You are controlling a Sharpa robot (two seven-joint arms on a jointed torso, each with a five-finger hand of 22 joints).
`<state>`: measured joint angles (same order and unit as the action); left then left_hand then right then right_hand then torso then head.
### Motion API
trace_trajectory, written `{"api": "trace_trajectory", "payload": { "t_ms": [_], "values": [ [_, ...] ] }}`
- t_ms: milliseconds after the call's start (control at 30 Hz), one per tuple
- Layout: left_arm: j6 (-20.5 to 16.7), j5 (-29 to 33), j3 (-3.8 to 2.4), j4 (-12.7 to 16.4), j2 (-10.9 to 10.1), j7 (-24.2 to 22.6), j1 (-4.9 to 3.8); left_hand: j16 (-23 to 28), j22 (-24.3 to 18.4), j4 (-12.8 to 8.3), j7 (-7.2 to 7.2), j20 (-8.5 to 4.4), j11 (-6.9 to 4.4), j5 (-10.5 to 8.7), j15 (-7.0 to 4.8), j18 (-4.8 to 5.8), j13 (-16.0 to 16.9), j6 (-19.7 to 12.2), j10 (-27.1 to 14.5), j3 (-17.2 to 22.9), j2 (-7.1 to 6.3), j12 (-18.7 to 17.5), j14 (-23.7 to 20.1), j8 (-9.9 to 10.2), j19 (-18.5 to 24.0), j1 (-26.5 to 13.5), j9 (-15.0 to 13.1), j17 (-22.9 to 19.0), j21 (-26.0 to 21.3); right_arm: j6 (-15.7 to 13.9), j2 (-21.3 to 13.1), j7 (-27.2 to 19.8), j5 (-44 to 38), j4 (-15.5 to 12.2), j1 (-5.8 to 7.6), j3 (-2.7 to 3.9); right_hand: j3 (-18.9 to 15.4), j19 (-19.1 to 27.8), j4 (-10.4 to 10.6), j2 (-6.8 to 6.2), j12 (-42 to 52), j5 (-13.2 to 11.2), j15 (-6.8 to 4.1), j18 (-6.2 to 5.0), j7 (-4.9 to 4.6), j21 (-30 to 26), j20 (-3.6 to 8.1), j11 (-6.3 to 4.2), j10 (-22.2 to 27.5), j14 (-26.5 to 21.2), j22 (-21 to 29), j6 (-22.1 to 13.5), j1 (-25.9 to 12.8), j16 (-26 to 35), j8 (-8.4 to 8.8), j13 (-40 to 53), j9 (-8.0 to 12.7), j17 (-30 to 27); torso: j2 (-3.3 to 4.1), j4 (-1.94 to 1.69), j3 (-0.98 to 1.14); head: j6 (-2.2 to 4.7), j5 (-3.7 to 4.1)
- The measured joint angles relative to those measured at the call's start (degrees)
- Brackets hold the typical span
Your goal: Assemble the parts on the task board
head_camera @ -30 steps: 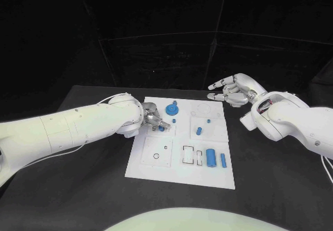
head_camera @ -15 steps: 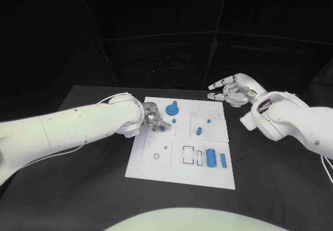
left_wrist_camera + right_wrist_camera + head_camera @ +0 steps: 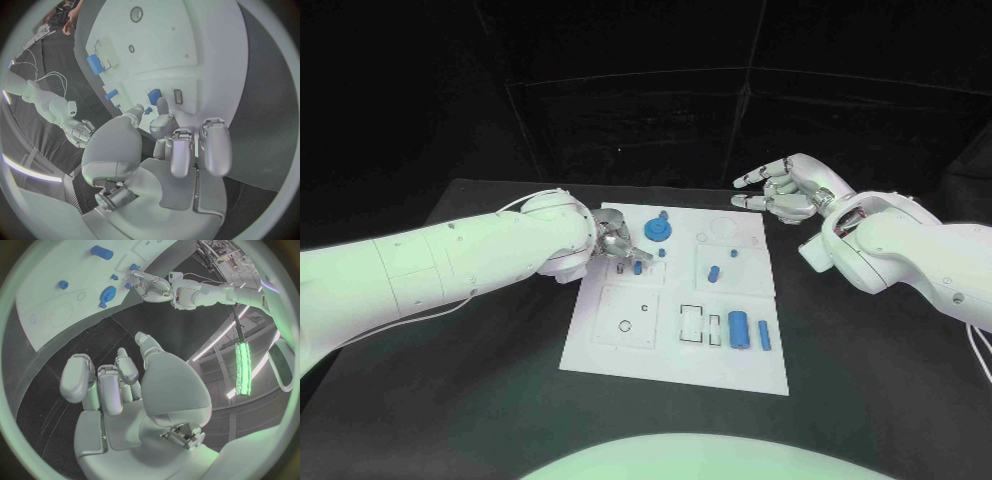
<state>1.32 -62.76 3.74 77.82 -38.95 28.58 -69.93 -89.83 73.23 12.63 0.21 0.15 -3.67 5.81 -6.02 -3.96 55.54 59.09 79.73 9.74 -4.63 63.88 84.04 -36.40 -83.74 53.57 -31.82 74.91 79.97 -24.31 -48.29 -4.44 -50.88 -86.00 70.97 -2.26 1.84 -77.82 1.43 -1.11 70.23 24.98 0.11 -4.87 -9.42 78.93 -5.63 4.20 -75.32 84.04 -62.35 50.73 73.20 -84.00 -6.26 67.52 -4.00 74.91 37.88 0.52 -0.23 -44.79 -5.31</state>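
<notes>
Head view, looking down on a black table [image 3: 473, 400]; the white task board [image 3: 678, 325] lies at centre frame, with no readable writing, brand or label on it. The left hand [image 3: 620, 247] sits over the board's upper left part, fingertips at a small blue part [image 3: 636, 267]; whether they pinch it I cannot tell. A round blue part [image 3: 658, 233] lies just right of that hand; a short blue peg [image 3: 714, 272] lies mid-board; two blue cylinders [image 3: 738, 328] lie side by side at lower right. The right hand [image 3: 783, 187] hovers beyond the board's upper right corner, fingers loosely apart, holding nothing.
</notes>
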Motion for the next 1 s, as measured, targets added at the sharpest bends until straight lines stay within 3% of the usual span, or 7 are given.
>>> {"api": "trace_trajectory", "payload": {
  "t_ms": [100, 200, 300, 400, 533, 800, 1000],
  "values": [
    [0.26, 0.01, -1.07, 0.08, -0.42, 0.06, -0.53, 0.0, -2.58, 0.57, 0.63, -0.01, 0.58, -1.01, 0.0, 0.0, -3.29, -1.34, -1.94, -2.14, -0.04, -2.77, 0.0, 0.43, 0.49, 0.71, -0.06, 0.0, -1.84, 0.0, 0.0, 0.0, 0.01, 0.1, 0.0, 0.0, 0.0, 0.0, 0.0, 0.0, 0.0, 0.0, 0.0, 0.0, 0.0, 0.0, 0.0, 0.0, 0.0, 0.0, 0.0, 0.0, 0.0, 0.0, 0.0, 0.0, 0.0, 0.0, 0.01, 0.02, -0.02, 0.1, 0.14],
    [1.14, 0.02, -1.99, -0.13, -0.75, 0.12, -2.11, 0.0, -6.22, 0.99, 1.5, 0.49, 1.34, -2.56, 0.05, -0.01, -7.07, -4.21, -4.24, -4.08, 0.04, -5.77, -0.05, 1.81, 1.94, 1.77, 0.3, 0.0, -4.39, 0.0, 0.0, 0.0, 0.01, 0.2, 0.0, 0.0, 0.0, 0.0, 0.0, 0.0, 0.0, 0.0, 0.0, 0.0, 0.0, 0.0, 0.0, 0.0, 0.0, 0.0, 0.0, 0.0, 0.0, 0.0, 0.0, 0.0, 0.0, 0.0, 0.02, 0.03, -0.03, 0.22, 0.34],
    [2.91, 0.02, -2.38, -1.03, -0.93, 0.23, -4.11, 0.0, -8.71, 1.07, 2.78, 1.11, 2.48, -2.66, 1.04, -0.91, -9.52, -7.16, -5.79, -5.77, 0.82, -7.52, 0.0, 3.71, 2.97, 3.43, 1.57, 0.0, -6.32, 0.0, 0.0, 0.0, 0.02, 0.33, 0.0, 0.0, -0.05, 0.0, 0.42, 0.0, 0.0, 0.0, 0.0, -0.01, 0.0, 0.0, 0.0, 0.0, 0.0, 0.0, 0.05, 0.0, 0.0, 0.0, 0.0, -0.01, 0.0, 0.0, 0.03, 0.03, -0.03, 0.34, 0.44],
    [5.34, 0.02, -2.61, -2.8, -0.78, 0.35, -6.1, 0.0, -9.18, 1.28, 3.79, 1.38, 3.05, -2.66, 1.54, -0.92, -9.95, -8.94, -6.35, -7.08, 1.36, -7.59, 0.11, 5.34, 3.25, 4.58, 2.92, 0.0, -6.64, 0.0, 0.07, 0.01, 0.02, 0.44, 0.0, 0.0, -0.1, 0.0, 0.44, 0.0, 0.0, 0.0, 0.0, -0.01, 0.0, 0.0, 0.0, 0.0, 0.0, 0.0, 0.13, 0.0, 0.0, 0.0, 0.0, -0.06, 0.0, 0.0, 0.03, 0.05, -0.02, 0.44, 0.44],
    [8.58, 0.01, -2.73, -6.03, 0.6, 0.48, -7.76, 0.0, -9.18, 1.52, 4.08, 1.63, 3.2, -2.66, 1.76, -0.91, -9.87, -9.25, -6.21, -8.25, 2.06, -7.03, -0.09, 6.09, 3.01, 5.27, 4.14, 0.0, -6.64, 0.01, 0.31, 0.02, 0.03, 0.62, 0.0, 0.0, -0.1, 0.0, 0.43, 0.0, 0.0, 0.0, 0.0, -0.01, 0.0, 0.0, 0.0, 0.0, 0.0, 0.0, 0.13, 0.0, 0.0, 0.0, 0.0, -0.06, 0.0, 0.0, 0.07, 0.08, -0.02, 0.57, 0.36],
    [13.47, 0.02, -2.63, -13.37, 4.88, 0.51, -8.53, 0.0, -8.58, 1.51, 4.08, 1.93, 3.27, -2.66, 1.96, -0.91, -9.65, -9.25, -6.14, -8.71, 2.5, -6.6, 0.11, 6.21, 2.71, 6.16, 4.87, 0.0, -6.64, 0.04, 0.76, 0.03, 0.04, 0.9, 0.0, 0.0, -0.1, 0.0, 0.43, 0.0, 0.0, 0.0, 0.0, 0.0, 0.0, 0.0, 0.0, 0.0, 0.0, 0.0, 0.12, 0.0, 0.0, 0.0, 0.0, -0.06, 0.0, 0.0, 0.1, 0.09, 0.0, 0.65, 0.03],
    [15.81, -0.02, -2.31, -18.74, 7.89, 0.53, -8.4, 0.0, -8.32, 1.68, 4.08, 2.02, 3.27, -2.66, 1.96, -0.9, -9.6, -8.81, -6.13, -9.35, 2.93, -6.23, 0.11, 6.21, 2.62, 6.59, 5.29, 0.0, -6.64, 0.09, 1.05, 0.02, 0.04, 1.08, 0.0, 0.0, -0.1, 0.0, 0.43, 0.0, 0.0, 0.0, 0.0, 0.0, 0.0, 0.0, 0.0, 0.0, 0.0, 0.0, 0.2, 0.0, 0.0, 0.0, 0.0, -0.06, 0.0, 0.0, 0.18, 0.09, -0.07, 0.69, -0.12]
  ]
}}
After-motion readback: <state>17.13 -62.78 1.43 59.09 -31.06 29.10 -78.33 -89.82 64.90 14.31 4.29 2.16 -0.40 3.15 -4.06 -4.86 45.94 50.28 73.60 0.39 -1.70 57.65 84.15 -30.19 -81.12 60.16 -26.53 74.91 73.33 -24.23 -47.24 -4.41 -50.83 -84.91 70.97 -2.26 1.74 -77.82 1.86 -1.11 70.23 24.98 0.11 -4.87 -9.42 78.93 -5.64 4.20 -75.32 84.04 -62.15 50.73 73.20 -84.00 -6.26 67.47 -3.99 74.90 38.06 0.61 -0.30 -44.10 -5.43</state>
